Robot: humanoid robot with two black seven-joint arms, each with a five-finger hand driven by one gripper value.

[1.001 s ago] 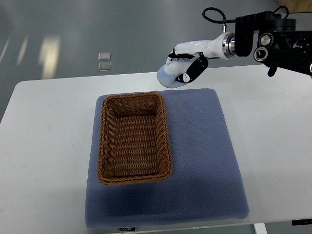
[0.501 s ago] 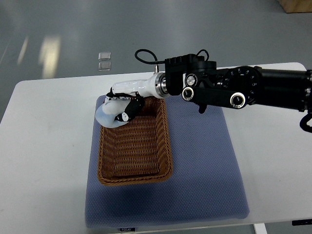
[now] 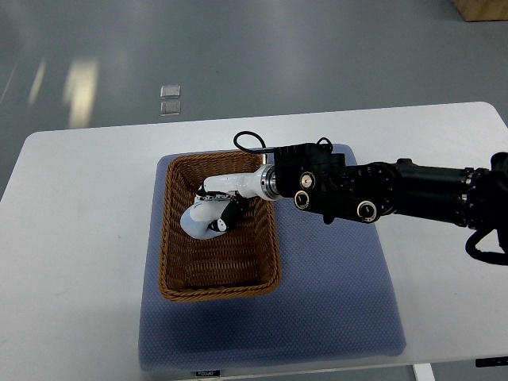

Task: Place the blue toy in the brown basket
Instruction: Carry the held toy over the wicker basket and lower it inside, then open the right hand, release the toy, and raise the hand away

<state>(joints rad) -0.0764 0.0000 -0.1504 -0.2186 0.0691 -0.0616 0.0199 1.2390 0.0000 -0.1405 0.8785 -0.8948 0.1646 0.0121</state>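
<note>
right hand (image 3: 216, 208): i see it inside the brown basket, its white and black fingers curled round the blue toy, so it has a firm hold on it.
blue toy (image 3: 196, 223): pale blue and rounded, it sits under the hand's fingers in the far-centre part of the basket's inside; i cannot tell whether it touches the woven floor.
right arm (image 3: 373, 193): black, jointed, coming in from the right edge and reaching left across the basket's right rim, with a black cable looping off the wrist on its far side.
brown basket (image 3: 177, 274): woven and rectangular, long side running near to far, standing on the left part of the mat; the near half of its inside is bare weave.
mat (image 3: 333, 294): blue-grey, textured, lying flat under the basket, with a small label at its near edge that i cannot read.
tabletop (image 3: 75, 238): white, rounded corners at the far side, carrying the mat.
floor (image 3: 119, 55): grey, beyond the tabletop's far edge, with two small pale squares (image 3: 170, 98) on it.
left arm: not in my view.
</note>
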